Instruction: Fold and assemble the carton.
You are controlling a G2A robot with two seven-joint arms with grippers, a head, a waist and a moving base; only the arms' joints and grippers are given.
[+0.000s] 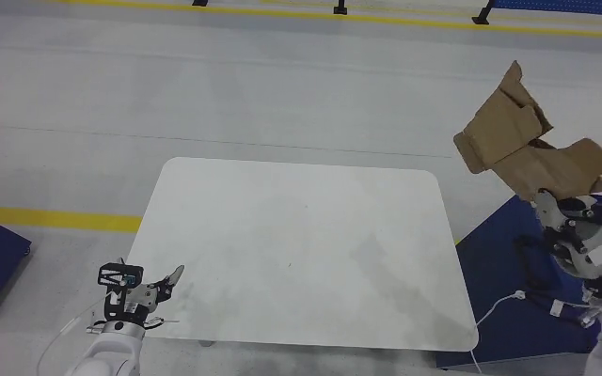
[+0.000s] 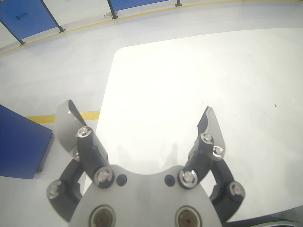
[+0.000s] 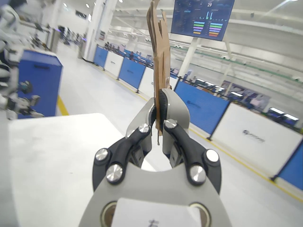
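One carton point(image 1: 522, 141), pinched tight by the right gripper point(image 3: 158, 105), juts up at upper right, beyond the table point(image 1: 301, 254); left gripper point(image 2: 139, 106) gapes empty at lower left, well apart.

Left gripper point(image 2: 139, 106): silver-grey plate, black linkages point(image 2: 92, 147), ribbed black finger pads point(image 2: 203, 122), slotted silver screws point(image 2: 188, 177). Right gripper point(image 3: 159, 96): same build; white label point(image 3: 153, 213), lower centre of frame. Arm casing point(image 1: 108, 354) white.
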